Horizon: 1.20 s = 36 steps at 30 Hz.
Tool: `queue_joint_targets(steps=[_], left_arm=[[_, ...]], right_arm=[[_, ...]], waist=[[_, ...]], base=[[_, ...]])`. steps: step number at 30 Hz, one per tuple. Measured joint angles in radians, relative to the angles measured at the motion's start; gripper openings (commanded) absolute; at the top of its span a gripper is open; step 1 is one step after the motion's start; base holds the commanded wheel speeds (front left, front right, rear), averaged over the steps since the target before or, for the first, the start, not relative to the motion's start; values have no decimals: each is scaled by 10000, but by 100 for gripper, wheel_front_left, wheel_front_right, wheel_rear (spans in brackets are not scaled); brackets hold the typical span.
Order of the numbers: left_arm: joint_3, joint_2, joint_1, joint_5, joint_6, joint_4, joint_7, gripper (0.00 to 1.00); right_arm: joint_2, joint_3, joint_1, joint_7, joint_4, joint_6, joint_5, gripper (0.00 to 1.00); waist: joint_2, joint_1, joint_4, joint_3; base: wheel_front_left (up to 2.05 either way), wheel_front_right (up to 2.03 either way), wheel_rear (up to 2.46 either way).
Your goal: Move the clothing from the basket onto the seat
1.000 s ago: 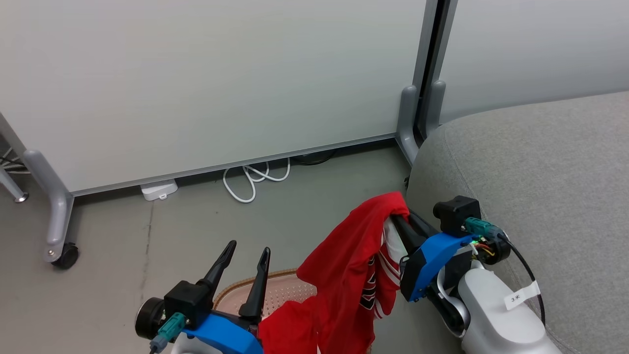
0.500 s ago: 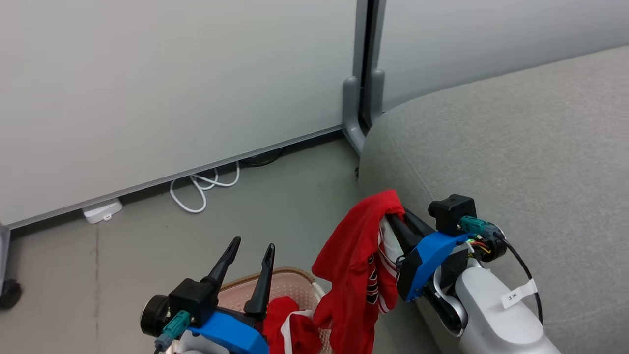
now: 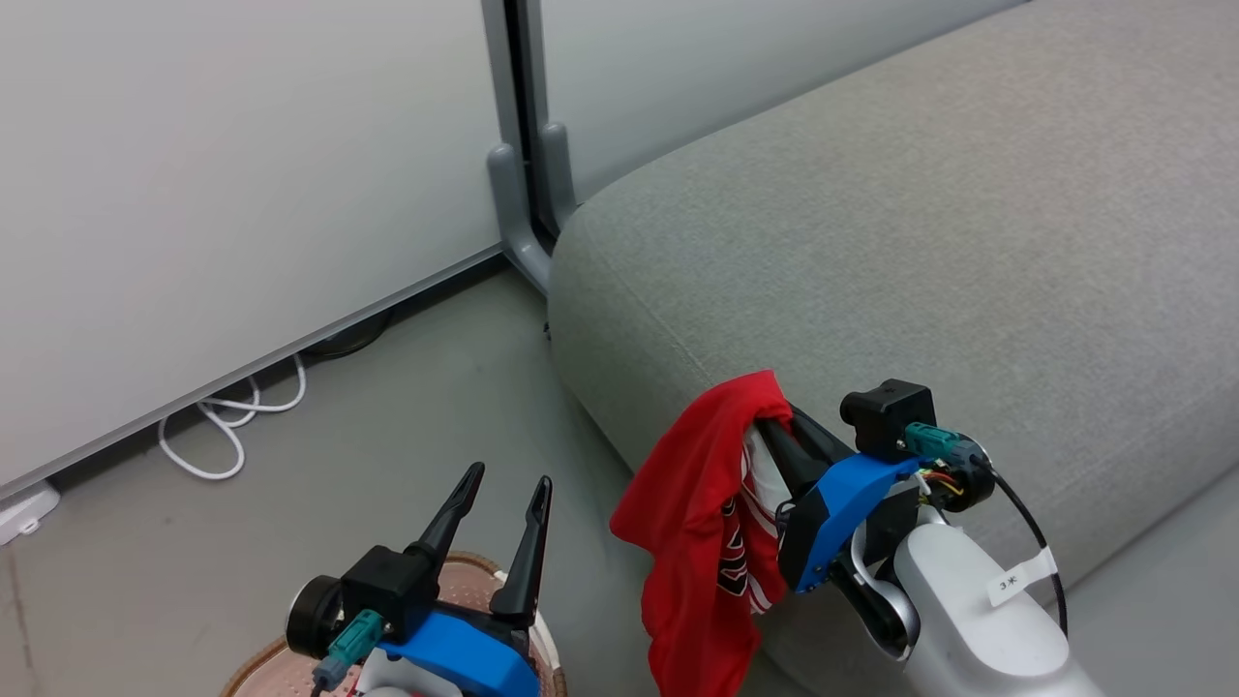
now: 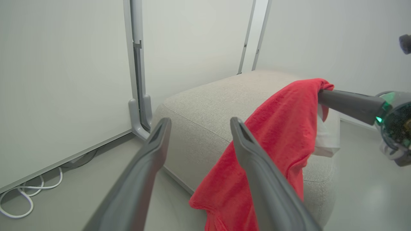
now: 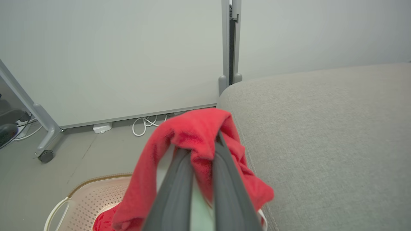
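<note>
A red garment (image 3: 692,503) with white stripes is pinched at its top between the pressed-together fingers of the right tool (image 3: 774,424). It is draped over the fingertips and hangs down below them. Just beyond and beside this tool lies the rounded edge of a large grey seat (image 3: 920,223), and the cloth hangs in front of its side. The left tool (image 3: 509,476) is spread wide and holds nothing. Beneath it, on the floor (image 3: 387,407), a cream basket (image 5: 80,202) is seen, with more red cloth (image 5: 102,221) inside.
</note>
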Motion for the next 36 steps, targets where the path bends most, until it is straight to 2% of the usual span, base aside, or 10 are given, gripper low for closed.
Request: queue_joint_targets(steps=[10,26,30,36], left_arm=[[-148,77,-111,-4,-2,-38,0,100],[-374,203,-377,-113,-2,71,0,100],[-253,251,-362,-92,-2,-19,0,100],[-276,393,-458,88,-2,-270,0,100]], right_arm=[[-4,-104,14,-44,-35,0,52,0],[0,-384,160,6,-182,0,17,0],[46,-454,-64,157,-313,0,610,0],[-198,-867,-1556,506,-520,0,1766,0]], waist=[[0,-1,-1146,164],[0,0,-1201,286],[0,0,-1208,421],[0,0,-1157,873]], base=[[0,0,0],[0,0,0],[0,0,0],[0,0,0]])
